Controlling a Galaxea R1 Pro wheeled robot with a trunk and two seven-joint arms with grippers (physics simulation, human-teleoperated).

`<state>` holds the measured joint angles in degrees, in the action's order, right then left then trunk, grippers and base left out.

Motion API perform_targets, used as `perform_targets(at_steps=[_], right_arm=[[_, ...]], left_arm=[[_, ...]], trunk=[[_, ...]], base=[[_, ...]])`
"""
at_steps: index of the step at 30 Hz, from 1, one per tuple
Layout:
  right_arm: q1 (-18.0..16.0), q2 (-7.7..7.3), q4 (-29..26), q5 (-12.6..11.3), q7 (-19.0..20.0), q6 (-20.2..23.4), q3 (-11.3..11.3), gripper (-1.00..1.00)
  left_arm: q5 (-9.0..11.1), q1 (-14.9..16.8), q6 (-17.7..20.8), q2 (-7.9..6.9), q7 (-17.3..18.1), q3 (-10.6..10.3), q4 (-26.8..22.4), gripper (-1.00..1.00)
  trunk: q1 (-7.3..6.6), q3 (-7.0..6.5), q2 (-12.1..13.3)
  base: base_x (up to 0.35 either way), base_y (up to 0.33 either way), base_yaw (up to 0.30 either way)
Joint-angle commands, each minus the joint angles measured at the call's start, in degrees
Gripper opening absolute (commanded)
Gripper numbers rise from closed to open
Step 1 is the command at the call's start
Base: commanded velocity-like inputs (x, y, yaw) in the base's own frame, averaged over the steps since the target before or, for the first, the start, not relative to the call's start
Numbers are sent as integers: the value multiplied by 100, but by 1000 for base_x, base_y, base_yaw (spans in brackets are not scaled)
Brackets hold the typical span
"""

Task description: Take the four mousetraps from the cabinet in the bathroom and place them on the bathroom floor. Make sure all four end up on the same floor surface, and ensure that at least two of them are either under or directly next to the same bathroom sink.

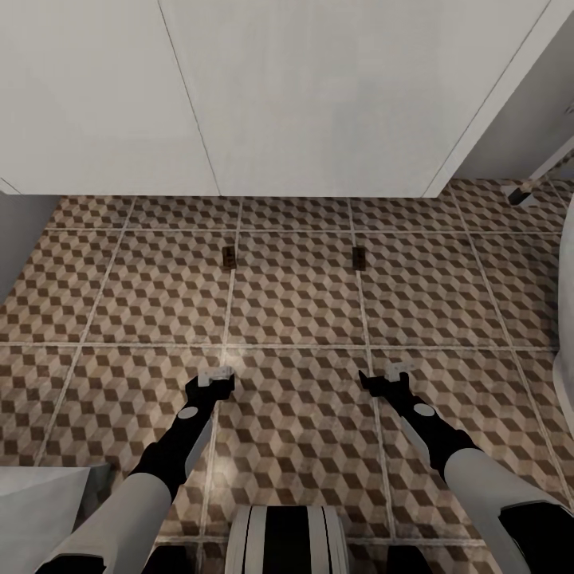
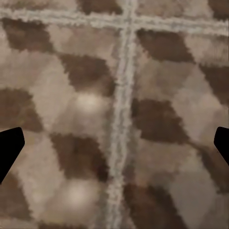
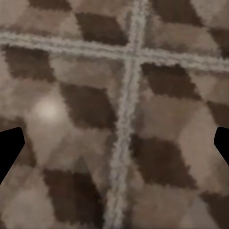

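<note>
You face a white two-door front [image 1: 239,96] meeting the tiles | floor [image 1: 295,303] under you: square cube-pattern tiles, brown, beige, grey, pale grout | grey wall [image 1: 526,112] to your right | soft light spots on tiles

Two dark mousetraps [image 1: 229,257] [image 1: 359,257] flat on cube-patterned floor [image 1: 295,303]

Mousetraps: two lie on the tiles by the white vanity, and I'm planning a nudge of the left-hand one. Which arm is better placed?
Left. The left gripper hangs open almost straight below the left-hand mousetrap; the right gripper lines up with the other mousetrap.
</note>
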<state>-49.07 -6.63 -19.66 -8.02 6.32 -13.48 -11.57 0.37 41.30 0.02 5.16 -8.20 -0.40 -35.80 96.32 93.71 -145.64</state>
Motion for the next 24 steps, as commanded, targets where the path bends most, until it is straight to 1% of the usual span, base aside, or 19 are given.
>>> perform_targets(at_steps=[1,13,23,24], right_arm=[[-4,-5,6,-60,19,-21,-30,100],[-6,-5,6,-60,19,-23,-30,100],[-6,-5,6,-59,19,-23,-30,100],[-6,-5,6,-59,19,-23,-30,100]], left_arm=[[6,1,0,-1,-25,-3,-2,100],[23,1,3,-25,-17,8,-6,100],[18,1,2,-9,-8,11,-6,100],[17,1,1,-7,-8,11,-6,100]], trunk=[[-1,3,-1],[-1,3,-1],[-1,3,-1],[-3,-19,0]], base=[[0,0,0],[0,0,0],[0,0,0],[0,0,0]])
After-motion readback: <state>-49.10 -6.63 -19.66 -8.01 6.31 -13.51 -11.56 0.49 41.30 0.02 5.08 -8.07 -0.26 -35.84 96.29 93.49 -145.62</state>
